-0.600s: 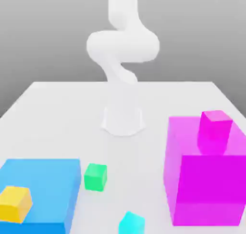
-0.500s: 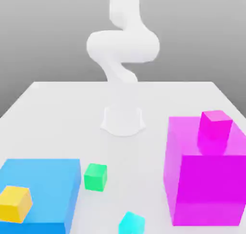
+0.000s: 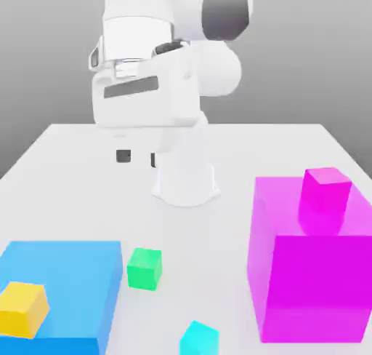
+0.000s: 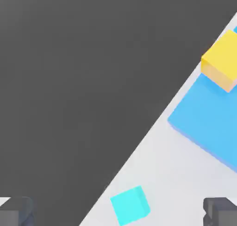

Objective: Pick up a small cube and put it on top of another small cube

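The small green cube (image 3: 144, 268) rests on the white table just to the right of the big blue block (image 3: 62, 288) in the exterior view. The small cyan cube (image 3: 199, 339) (image 4: 131, 205) lies at the table's near edge, apart from the green one. My gripper (image 3: 138, 157) hangs high above the table, well behind the green cube, with its two dark fingertips (image 3: 123, 156) spread apart and nothing between them. In the hand view the fingertips (image 4: 221, 210) stand wide at both sides with the cyan cube between them, far below.
A small yellow cube (image 3: 23, 309) (image 4: 223, 58) sits on the big blue block (image 4: 210, 123). A big magenta block (image 3: 312, 270) with a small magenta cube (image 3: 327, 190) on top stands at the exterior view's right. The arm's white base (image 3: 185, 182) stands at mid-table.
The arm's hand has swung down into the exterior view, so the gripper now hangs above the table behind the cubes. No cube has moved.
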You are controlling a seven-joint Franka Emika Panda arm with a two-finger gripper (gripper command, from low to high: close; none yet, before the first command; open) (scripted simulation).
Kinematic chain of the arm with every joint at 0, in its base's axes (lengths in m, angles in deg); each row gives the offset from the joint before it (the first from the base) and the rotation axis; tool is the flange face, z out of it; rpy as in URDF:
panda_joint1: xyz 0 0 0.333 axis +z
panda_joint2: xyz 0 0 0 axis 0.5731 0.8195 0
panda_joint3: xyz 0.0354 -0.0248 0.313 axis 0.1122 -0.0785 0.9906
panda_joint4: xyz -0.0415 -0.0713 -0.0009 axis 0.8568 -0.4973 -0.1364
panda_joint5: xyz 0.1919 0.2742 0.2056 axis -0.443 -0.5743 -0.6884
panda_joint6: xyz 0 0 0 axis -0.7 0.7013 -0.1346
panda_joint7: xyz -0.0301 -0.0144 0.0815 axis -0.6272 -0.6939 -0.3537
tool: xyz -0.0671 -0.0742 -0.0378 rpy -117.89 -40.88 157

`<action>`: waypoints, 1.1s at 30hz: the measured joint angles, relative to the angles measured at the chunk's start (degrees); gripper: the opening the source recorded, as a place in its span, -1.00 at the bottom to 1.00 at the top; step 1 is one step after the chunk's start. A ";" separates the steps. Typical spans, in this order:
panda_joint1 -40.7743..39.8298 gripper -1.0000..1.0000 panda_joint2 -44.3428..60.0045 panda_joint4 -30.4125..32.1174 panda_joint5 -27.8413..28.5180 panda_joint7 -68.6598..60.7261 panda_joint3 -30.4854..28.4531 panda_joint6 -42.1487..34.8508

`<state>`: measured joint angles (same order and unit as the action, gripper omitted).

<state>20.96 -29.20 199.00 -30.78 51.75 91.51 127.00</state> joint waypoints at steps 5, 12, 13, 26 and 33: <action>-3.27 0.00 5.86 5.00 -0.21 11.98 2.24 4.53; -8.40 0.00 13.99 12.09 2.73 31.09 5.05 11.07; -9.18 0.00 15.15 13.10 3.70 34.20 5.31 12.01; -4.19 -1.00 33.61 12.60 17.27 49.21 -4.09 27.23; -5.48 -1.00 29.24 13.29 14.54 47.03 -2.14 23.68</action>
<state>15.49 0.04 212.29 -16.23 98.78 89.37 150.69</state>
